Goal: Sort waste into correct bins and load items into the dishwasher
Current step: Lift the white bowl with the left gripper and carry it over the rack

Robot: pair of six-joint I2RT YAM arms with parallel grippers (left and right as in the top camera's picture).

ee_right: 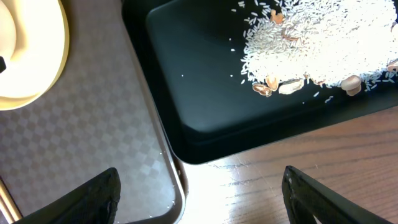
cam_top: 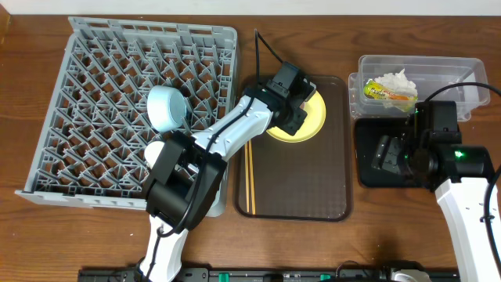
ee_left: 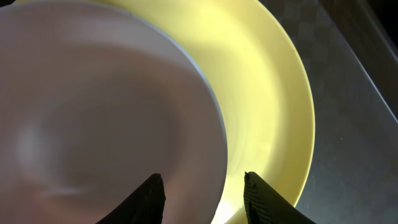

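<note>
Your left wrist view shows the white bowl (ee_left: 106, 112) on the yellow plate (ee_left: 273, 106), hidden overhead beneath your left arm stretched across the brown serving tray (cam_top: 293, 180), left gripper (ee_left: 202, 186) straddling its rim, pinch unclear, while your right gripper (ee_right: 202, 180) hangs wide above the black tray (ee_right: 199, 93) and its crumbs (ee_right: 311, 43).

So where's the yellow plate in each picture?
Overhead: the yellow plate is at the brown tray's top end.
Left wrist: right side, partly hidden by the white bowl.
Right wrist: top-left corner.
Shared landmark: the brown tray under it.
</note>
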